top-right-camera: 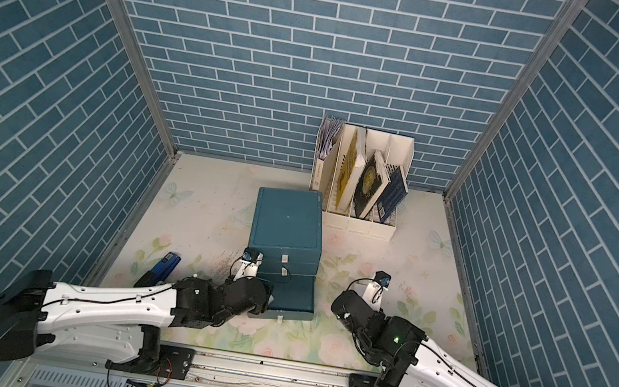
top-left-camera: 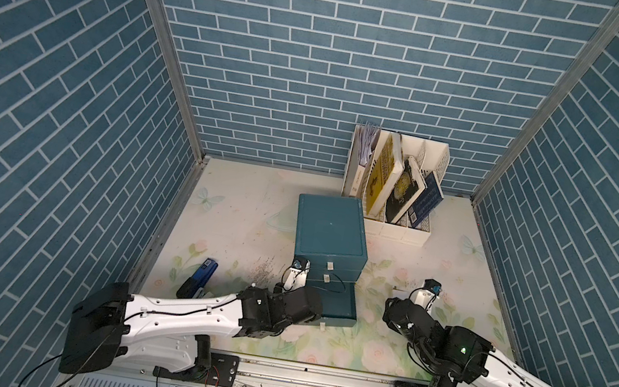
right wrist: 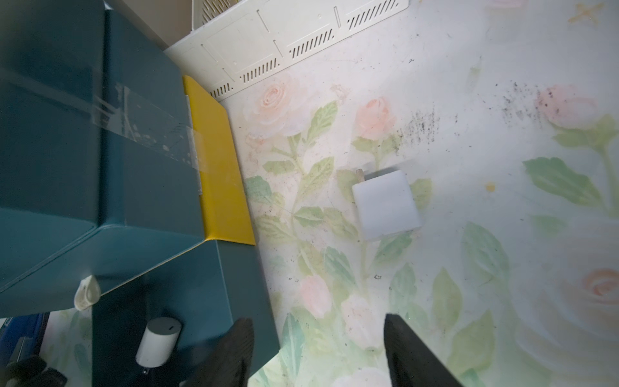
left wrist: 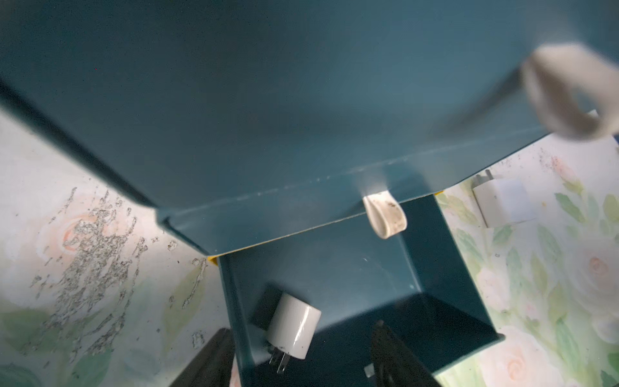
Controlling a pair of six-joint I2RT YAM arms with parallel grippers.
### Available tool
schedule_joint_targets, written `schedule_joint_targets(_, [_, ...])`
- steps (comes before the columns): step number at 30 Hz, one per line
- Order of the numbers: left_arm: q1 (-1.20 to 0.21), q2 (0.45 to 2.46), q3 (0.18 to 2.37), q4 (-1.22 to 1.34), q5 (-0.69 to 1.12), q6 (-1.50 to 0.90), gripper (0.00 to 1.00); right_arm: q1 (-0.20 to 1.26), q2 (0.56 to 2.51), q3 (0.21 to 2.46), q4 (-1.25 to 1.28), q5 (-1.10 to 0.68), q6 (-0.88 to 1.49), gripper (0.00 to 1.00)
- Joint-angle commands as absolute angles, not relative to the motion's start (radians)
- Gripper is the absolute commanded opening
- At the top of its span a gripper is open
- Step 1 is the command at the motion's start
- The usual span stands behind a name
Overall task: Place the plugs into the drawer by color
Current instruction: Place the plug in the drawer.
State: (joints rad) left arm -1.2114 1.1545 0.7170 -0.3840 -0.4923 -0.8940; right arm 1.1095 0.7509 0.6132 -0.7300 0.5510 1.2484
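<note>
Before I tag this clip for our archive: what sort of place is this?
Probably a lab robot cell dressed as a study corner: blue brick-pattern wall panels on metal framing, a white file rack of books beside a teal drawer cabinet, all on a floral tabletop.

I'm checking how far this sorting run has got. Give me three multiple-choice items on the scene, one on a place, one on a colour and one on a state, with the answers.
1. The white plug under the left gripper lies:
A on the table
B in the open bottom drawer
C in the top drawer

2. The second plug, on the table beside the cabinet, is:
A pink
B mint green
C white

3. The right gripper has its jaws:
A open and empty
B shut on a plug
C shut and empty

Answers:
1 B: the left wrist view shows it lying on the drawer's floor.
2 C: both wrist views show it white.
3 A: the jaws stand apart with only table between them.
</note>
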Motion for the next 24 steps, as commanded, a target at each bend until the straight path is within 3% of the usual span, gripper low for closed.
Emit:
schedule_joint_targets(1, [-1.218,1.101,0.812,-0.471,-0.556,-0.856,0.7,1.106,0.777,0.606,-0.656,0.522,1.17,0.64])
schedule_joint_targets(6, [-1.183,1.021,0.975,-0.562,-0.659,-0.776,0.84,1.105,0.855,0.627,-0.643,0.51,1.151,0.63])
schedule_joint_targets(11, [-1.005,1.033,1.056,-0.528,-0.516,-0.661,0.89,1.105,0.92,0.671,-0.58,0.492,1.099,0.62])
schedule_joint_targets(15, [-0.841,1.099,1.057,-0.502,-0.334,-0.625,0.84,1.104,0.968,0.718,-0.591,0.501,1.077,0.5])
schedule_joint_targets(24, [-0.7,1.167,0.991,-0.442,-0.17,-0.612,0.68,1.061,1.01,0.78,-0.612,0.498,1.032,0.42])
